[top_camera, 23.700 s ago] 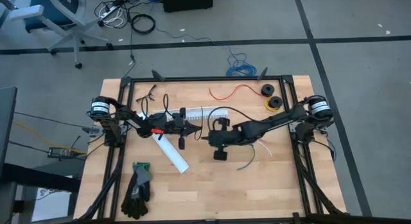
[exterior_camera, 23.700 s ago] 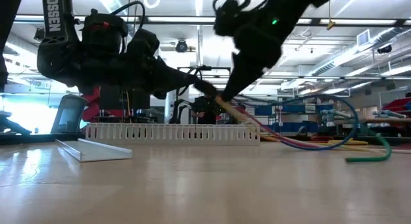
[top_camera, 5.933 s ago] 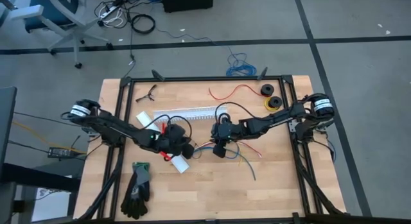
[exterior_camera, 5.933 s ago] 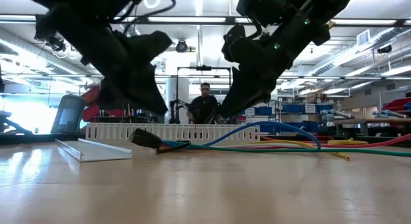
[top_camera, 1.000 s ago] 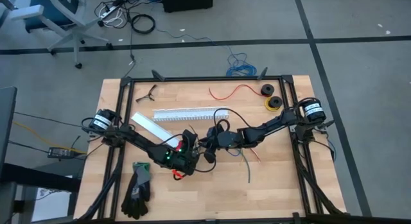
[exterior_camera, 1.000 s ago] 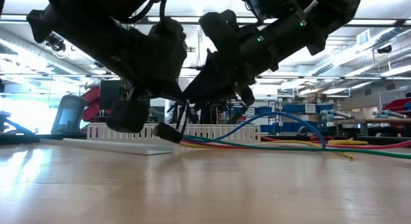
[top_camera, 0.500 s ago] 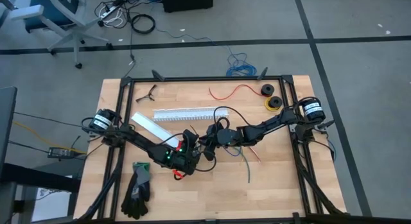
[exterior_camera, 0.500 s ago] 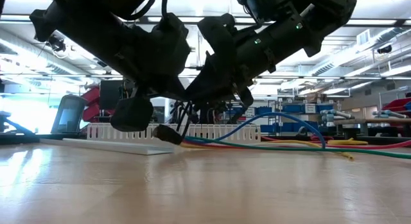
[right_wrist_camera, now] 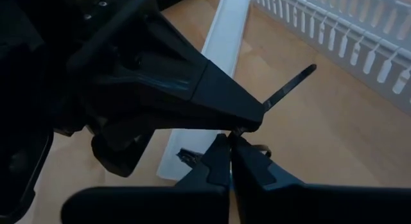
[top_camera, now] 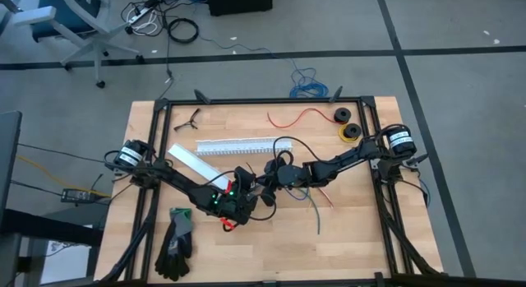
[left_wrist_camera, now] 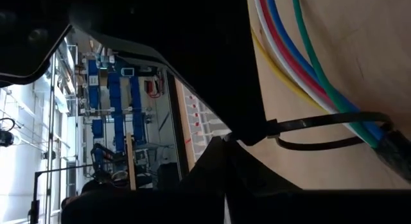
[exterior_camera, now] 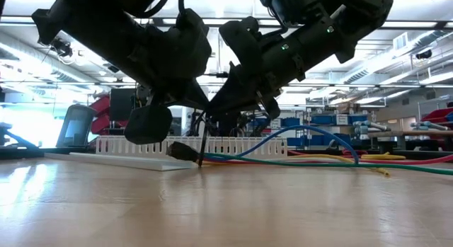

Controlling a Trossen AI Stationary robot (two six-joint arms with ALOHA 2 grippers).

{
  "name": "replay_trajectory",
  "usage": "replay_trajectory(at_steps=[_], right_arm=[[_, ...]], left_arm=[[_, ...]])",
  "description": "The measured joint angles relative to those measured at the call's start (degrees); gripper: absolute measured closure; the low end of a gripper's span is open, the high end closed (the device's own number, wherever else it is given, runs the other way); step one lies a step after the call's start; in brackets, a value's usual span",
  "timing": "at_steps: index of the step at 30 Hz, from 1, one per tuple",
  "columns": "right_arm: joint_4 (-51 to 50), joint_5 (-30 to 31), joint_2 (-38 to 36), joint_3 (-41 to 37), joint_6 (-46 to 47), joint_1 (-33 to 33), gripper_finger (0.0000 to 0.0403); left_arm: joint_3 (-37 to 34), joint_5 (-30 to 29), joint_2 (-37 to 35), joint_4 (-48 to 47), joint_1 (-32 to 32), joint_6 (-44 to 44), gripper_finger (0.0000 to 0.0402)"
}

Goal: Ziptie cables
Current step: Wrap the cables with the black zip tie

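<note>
Both arms are showing matte black, jointed links with thin black cables looping along them. Each shoulder joint is carrying a round silver-and-black cap, at 9 o'clock and 3 o'clock of the counter. Small green indicator lights are glowing near the wrists. The left claw [top_camera: 239, 198] and right claw [right_wrist_camera: 230, 139] are ending in dark, tapered, wedge-shaped fingers.

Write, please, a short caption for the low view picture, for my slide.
Both claws, left and right, meet shut above the dark end of the coloured cables on the wooden table, with a black zip tie hanging down.
</note>
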Motion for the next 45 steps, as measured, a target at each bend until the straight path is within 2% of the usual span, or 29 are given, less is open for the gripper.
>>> replay_trajectory(at_steps=[17, 23, 36, 40, 43, 45], right_arm=[[0.3, -0.2, 0.0, 0.0, -1.4, 0.2, 0.0386], [0.4, -3.2, 0.0, 0.0, -2.6, -0.3, 0.0365], [1.3, -2.8, 0.0, 0.0, -3.8, -1.4, 0.031], [-0.1, -3.3, 0.0, 0.0, -2.9, -1.8, 0.0327], [-0.9, -3.2, 0.0, 0.0, -3.7, -1.8, 0.0374], [-0.9, -3.1, 0.0, 0.0, -4.9, -1.8, 0.0391]], left_arm=[[0.0, -0.6, 0.0, 0.6, -0.1, 0.0, 0.0401], [0.0, -0.8, 0.0, 2.1, 0.0, 0.0, 0.0401], [0.0, -0.7, 0.0, 1.3, 0.0, -0.4, 0.0401], [0.0, -0.6, 0.0, 1.3, 0.0, -0.4, 0.0401], [0.0, -0.4, 0.0, 1.7, 0.0, -0.4, 0.0401], [0.0, -0.5, 0.0, 2.0, 0.0, -0.6, 0.0401]])
